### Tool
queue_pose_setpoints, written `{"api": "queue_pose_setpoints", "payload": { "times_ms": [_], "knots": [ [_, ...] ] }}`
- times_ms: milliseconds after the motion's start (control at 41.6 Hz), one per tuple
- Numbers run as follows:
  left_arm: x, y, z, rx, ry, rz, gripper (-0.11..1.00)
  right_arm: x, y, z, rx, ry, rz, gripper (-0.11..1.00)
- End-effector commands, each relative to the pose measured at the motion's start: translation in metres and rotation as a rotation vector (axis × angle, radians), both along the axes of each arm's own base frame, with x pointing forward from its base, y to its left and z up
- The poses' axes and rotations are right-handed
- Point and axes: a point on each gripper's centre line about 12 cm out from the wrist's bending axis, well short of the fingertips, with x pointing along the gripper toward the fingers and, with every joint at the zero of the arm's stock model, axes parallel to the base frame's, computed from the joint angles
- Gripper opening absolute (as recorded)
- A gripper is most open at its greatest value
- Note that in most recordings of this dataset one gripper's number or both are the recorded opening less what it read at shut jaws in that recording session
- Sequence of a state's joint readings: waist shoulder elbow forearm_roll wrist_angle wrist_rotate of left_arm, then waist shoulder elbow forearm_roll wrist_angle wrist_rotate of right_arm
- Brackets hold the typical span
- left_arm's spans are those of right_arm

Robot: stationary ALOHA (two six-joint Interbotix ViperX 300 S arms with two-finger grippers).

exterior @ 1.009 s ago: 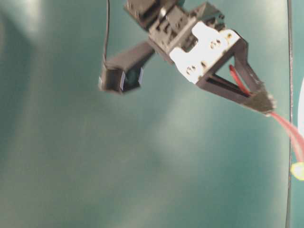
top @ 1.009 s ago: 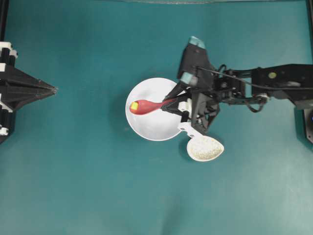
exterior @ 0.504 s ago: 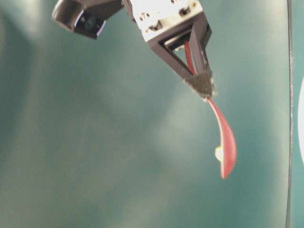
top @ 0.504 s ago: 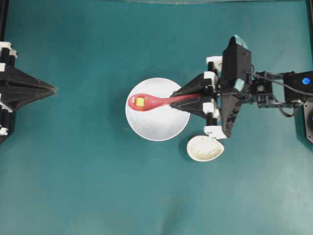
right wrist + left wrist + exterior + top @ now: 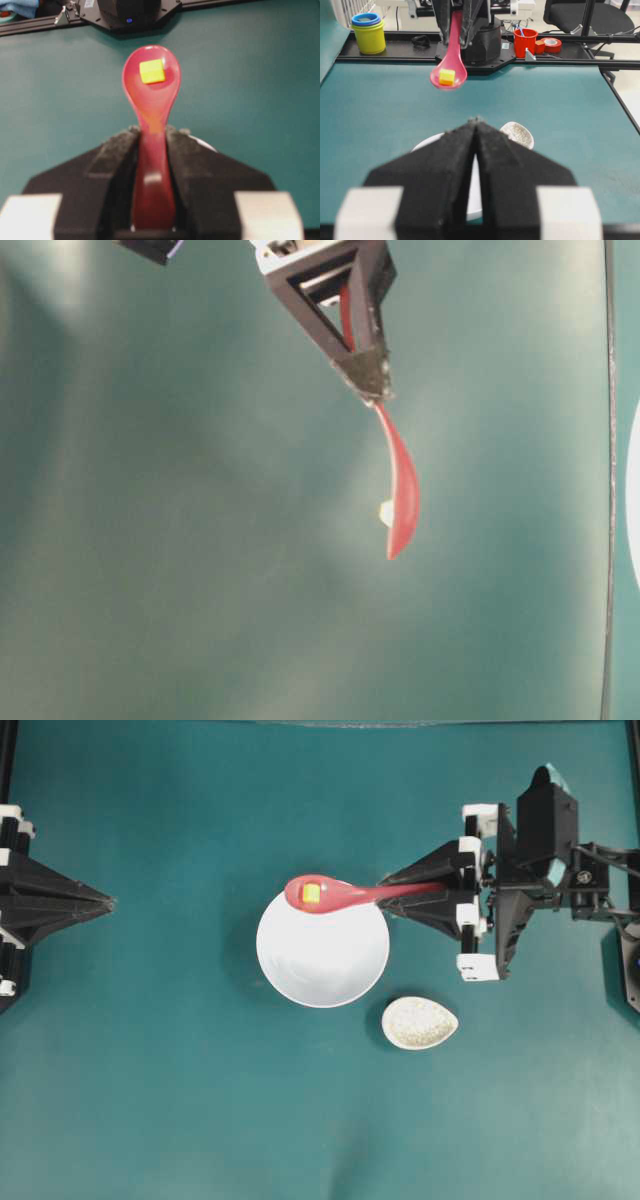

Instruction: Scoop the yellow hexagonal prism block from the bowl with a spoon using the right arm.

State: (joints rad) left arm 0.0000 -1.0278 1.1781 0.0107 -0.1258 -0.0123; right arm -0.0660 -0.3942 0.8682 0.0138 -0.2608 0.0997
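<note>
My right gripper (image 5: pixel 385 883) is shut on the handle of the pink-red spoon (image 5: pixel 345 895) and holds it level in the air above the far rim of the white bowl (image 5: pixel 322 950). The yellow block (image 5: pixel 311 893) lies in the spoon's scoop, as the right wrist view (image 5: pixel 152 71) and the left wrist view (image 5: pixel 447 77) also show. In the table-level view the spoon (image 5: pixel 402 490) hangs below the gripper (image 5: pixel 371 388). The bowl holds nothing. My left gripper (image 5: pixel 108 903) is shut and empty at the far left, away from the bowl.
A small speckled cream spoon rest (image 5: pixel 420 1023) lies on the teal table just right of the bowl's near side. Beyond the table in the left wrist view are a yellow cup stack (image 5: pixel 367 33) and a red cup (image 5: pixel 524 42).
My right gripper has lifted the spoon with the block out of the bowl and drawn back to the right and toward the far side. The left arm has not moved.
</note>
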Motion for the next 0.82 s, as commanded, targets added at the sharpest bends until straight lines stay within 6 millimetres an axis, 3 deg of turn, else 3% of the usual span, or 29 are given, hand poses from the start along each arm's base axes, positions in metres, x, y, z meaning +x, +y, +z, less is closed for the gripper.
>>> {"api": "queue_pose_setpoints", "payload": {
  "times_ms": [0, 793],
  "knots": [
    [0.0018, 0.0003, 0.0095, 0.000, -0.021, 0.001, 0.00, -0.0021, -0.0003, 0.0094, -0.006, -0.029, 0.000, 0.21],
    [0.0030, 0.0002, 0.0081, 0.014, -0.018, 0.001, 0.00, -0.0024, -0.0021, 0.0068, -0.035, -0.007, 0.001, 0.21]
  ]
}}
